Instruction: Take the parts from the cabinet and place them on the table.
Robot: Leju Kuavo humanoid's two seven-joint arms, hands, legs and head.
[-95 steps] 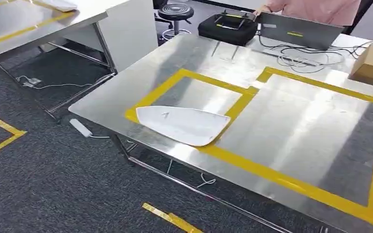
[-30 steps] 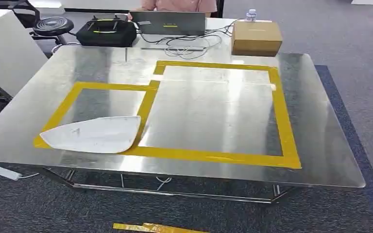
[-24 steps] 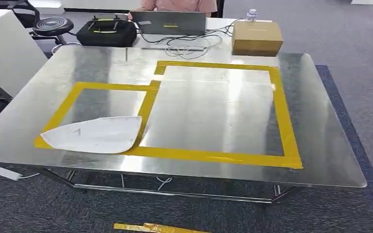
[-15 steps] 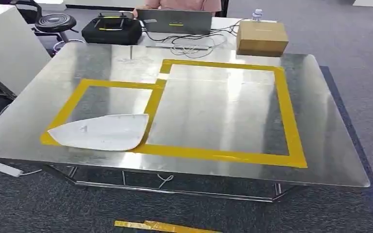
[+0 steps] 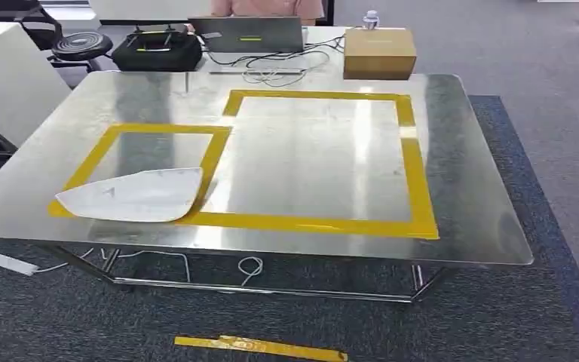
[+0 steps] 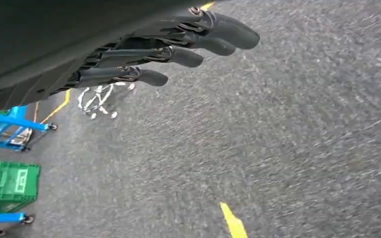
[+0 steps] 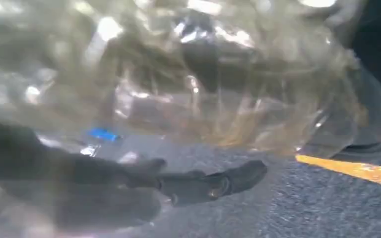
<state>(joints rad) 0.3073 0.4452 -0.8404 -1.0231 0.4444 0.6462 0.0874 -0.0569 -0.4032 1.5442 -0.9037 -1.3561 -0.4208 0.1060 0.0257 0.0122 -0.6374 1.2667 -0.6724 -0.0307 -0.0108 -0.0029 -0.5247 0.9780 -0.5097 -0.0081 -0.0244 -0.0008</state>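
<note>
left hand [image 6: 178,47] hangs over the grey carpet [image 6: 287,139], fingers [image 6: 228,32] loosely straight and apart, nothing in them. steel surface [image 5: 467,204] ahead with yellow tape frames [image 5: 415,177]; white flat part [image 5: 132,197] lies on the near left corner of the small left frame. far edge, left to right: black case [image 5: 156,49], laptop [image 5: 249,34], cardboard box [image 5: 378,51]. right hand [image 7: 144,178] grips a clear crinkled plastic-wrapped part [image 7: 188,74], pressed close to the camera, contents too blurred to tell.

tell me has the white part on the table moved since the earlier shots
No. The white part lies across the same corner of the small yellow tape frame; the whole picture shifted, so the camera moved.
</note>
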